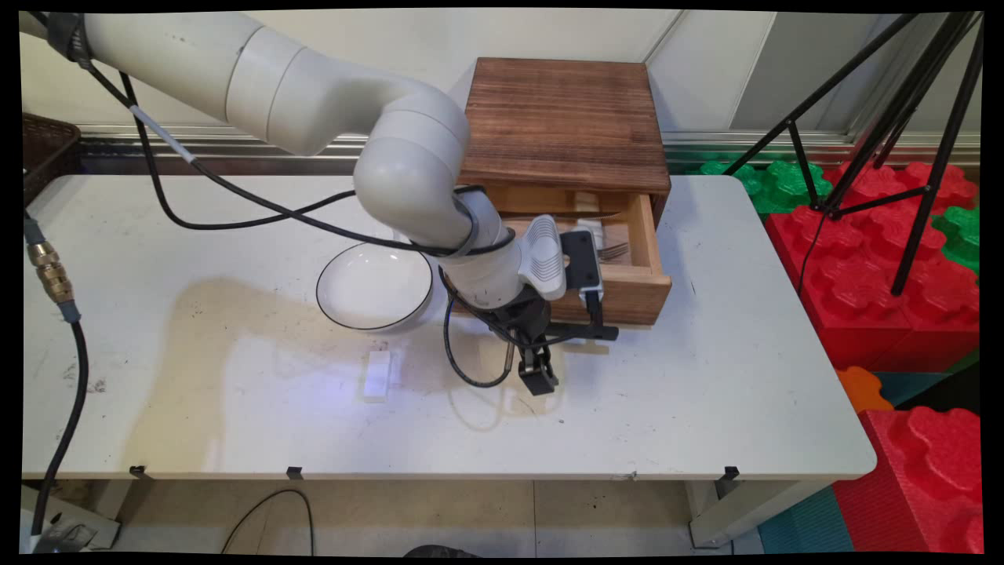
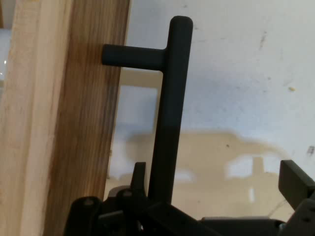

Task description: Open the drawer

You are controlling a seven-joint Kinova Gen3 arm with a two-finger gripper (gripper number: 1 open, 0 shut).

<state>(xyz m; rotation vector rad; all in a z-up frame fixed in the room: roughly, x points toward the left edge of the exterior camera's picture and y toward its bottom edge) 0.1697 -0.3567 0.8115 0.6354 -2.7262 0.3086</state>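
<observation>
Main view: white arm bent low over the white table (image 1: 667,408), black gripper (image 1: 561,353) at the front of a wooden drawer box (image 1: 565,125). Box is dark-stained, rough-grained on top; its drawer (image 1: 627,286) stands pulled out, paler wood inside. In the drawer: metal fork (image 1: 616,251) tines visible, and some pale items behind them, too hidden by the arm to name. Black bar handle (image 1: 592,331) runs along the drawer front, at the gripper. Left of the arm, a round white bowl (image 1: 375,284) with thin dark rim. Near it on the table, a small white rectangular block (image 1: 378,373), lying flat.

Hand view: shows what the main cannot. Handle (image 2: 170,113) is a matte black round bar on a short post set into the drawer front (image 2: 74,118), bare table behind. One finger (image 2: 295,182) stands well to the bar's far side, the other (image 2: 138,179) by the wood: fingers spread, bar between them, not pinched.
</observation>
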